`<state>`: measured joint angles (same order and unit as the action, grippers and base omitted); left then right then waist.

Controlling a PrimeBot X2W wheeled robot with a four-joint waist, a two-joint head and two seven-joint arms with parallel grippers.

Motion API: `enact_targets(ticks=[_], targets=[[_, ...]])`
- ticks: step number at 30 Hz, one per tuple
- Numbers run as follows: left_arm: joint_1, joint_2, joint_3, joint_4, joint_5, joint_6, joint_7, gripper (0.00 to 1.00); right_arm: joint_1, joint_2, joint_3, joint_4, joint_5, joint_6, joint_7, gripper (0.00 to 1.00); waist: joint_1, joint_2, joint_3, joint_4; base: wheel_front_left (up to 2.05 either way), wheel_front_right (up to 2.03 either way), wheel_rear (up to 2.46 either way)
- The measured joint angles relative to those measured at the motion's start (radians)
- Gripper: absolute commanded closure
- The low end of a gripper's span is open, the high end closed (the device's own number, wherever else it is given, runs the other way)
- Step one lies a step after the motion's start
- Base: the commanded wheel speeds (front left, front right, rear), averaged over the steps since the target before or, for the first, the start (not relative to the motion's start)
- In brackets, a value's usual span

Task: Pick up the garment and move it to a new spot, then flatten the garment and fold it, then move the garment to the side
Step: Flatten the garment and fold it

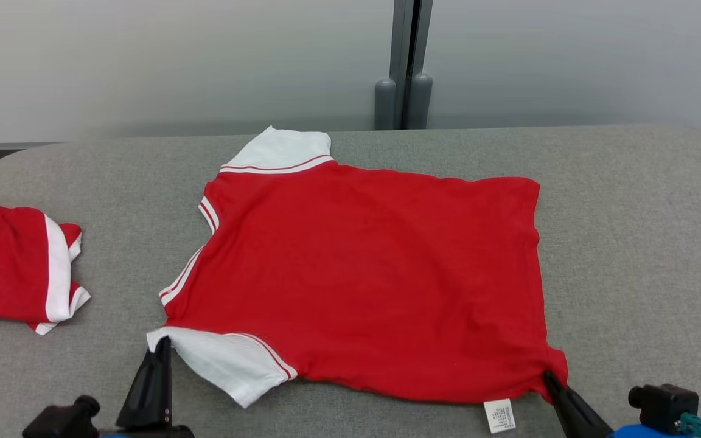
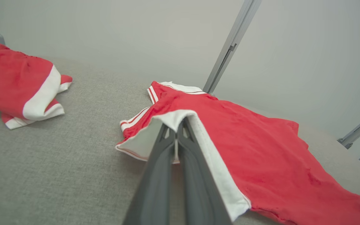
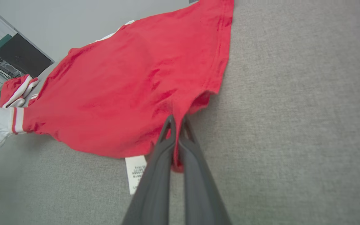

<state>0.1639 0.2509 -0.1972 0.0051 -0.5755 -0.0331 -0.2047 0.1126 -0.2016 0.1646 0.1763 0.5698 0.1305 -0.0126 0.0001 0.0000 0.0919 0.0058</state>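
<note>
A red T-shirt (image 1: 375, 274) with white sleeves lies spread flat on the grey table, collar side to the left. My left gripper (image 1: 163, 344) is shut on the near white sleeve (image 2: 142, 142), its fingers (image 2: 180, 137) pinching the sleeve's edge. My right gripper (image 1: 548, 377) is shut on the shirt's near hem corner (image 3: 175, 125), where red cloth bunches between the fingers. A white care label (image 1: 499, 415) sticks out from under the near edge, also seen as the label (image 3: 135, 172) beside my right fingers.
A second red and white garment (image 1: 13, 267) lies folded at the table's left edge, also seen as the folded garment (image 2: 17, 82). A grey post (image 1: 408, 67) stands behind the table against the pale wall. Bare grey table (image 1: 642, 243) stretches right of the shirt.
</note>
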Motion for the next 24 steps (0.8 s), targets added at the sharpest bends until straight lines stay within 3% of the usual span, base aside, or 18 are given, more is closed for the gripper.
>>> enact_targets(ticks=[11, 24], targets=[[-0.282, 0.074, -0.022, 0.145, 0.028, -0.058, 0.048, 1.00, -0.161, -0.004, 0.006, 0.046, 0.028, 0.000, 0.043, 1.00, 0.0001, 0.0001, 0.075, -0.032, 0.00, 0.00, 0.00], [-0.631, 0.103, -0.136, 0.538, 0.034, -0.091, 0.032, 1.00, -0.399, -0.007, 0.069, 0.213, 0.048, 0.000, 0.014, 1.00, 0.0002, 0.0002, 0.159, -0.052, 0.00, 0.00, 0.00]])
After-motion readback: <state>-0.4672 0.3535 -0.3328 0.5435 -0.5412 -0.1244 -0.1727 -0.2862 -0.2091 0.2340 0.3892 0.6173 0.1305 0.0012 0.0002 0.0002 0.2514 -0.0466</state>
